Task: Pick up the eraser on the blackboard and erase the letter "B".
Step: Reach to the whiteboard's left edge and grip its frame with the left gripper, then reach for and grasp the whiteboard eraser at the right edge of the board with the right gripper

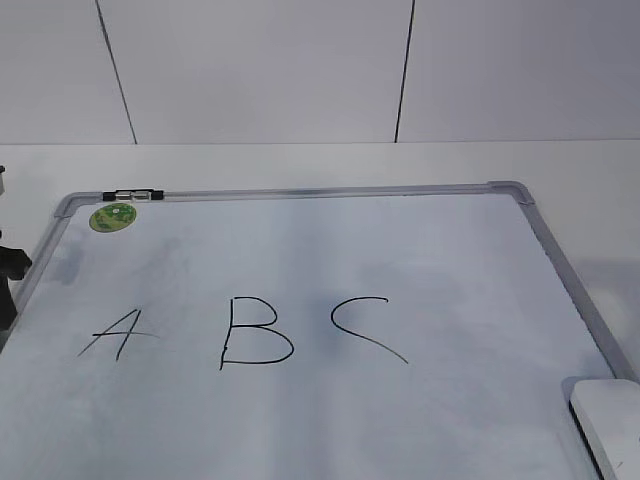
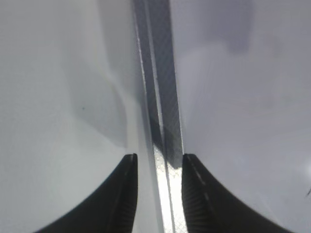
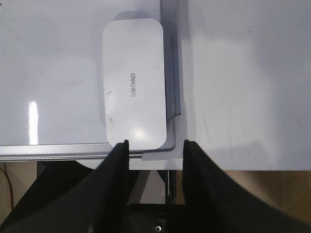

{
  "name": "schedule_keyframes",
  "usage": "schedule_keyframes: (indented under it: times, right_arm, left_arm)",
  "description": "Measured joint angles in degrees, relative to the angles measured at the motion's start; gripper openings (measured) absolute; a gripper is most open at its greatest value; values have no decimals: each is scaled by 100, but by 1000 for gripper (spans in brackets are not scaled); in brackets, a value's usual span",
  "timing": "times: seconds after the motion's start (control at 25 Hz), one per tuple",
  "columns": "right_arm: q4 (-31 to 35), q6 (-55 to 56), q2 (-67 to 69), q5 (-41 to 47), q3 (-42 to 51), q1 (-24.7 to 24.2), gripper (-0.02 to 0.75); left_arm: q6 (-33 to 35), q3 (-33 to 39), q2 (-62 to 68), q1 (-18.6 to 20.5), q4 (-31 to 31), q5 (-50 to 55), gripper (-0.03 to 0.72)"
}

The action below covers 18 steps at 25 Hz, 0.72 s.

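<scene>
The blackboard [image 1: 330, 270] is a white dry-erase board with a grey frame lying flat on the table. The letter "B" [image 1: 255, 332] is drawn in black at its middle, between a slanted "A" [image 1: 118, 332] and a "C" [image 1: 368, 326]. The eraser [image 1: 610, 418] lies on the board's near right corner; in the right wrist view it [image 3: 134, 82] is a white rounded block with small grey lettering. My right gripper [image 3: 155, 145] is open and empty, hovering just short of the eraser's near end. My left gripper [image 2: 159, 162] is open and empty over the board's left frame [image 2: 160, 97].
A round green sticker [image 1: 112, 216] sits at the board's far left corner, beside a black and white clip [image 1: 132, 194] on the frame. The white table [image 1: 580, 170] runs back to a white panelled wall. The table's front edge [image 3: 233, 170] shows in the right wrist view.
</scene>
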Motion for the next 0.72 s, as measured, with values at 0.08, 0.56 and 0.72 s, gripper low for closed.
schedule_keyframes:
  times: [0.08, 0.56, 0.72]
  right_arm:
    - [0, 0, 0, 0, 0, 0, 281]
    - [0, 0, 0, 0, 0, 0, 281]
    - [0, 0, 0, 0, 0, 0, 281]
  left_arm:
    - [0, 0, 35, 0, 0, -14, 231]
    - [-9, 0, 82, 0, 129, -84, 214]
    - [-9, -24, 171, 0, 137, -84, 214]
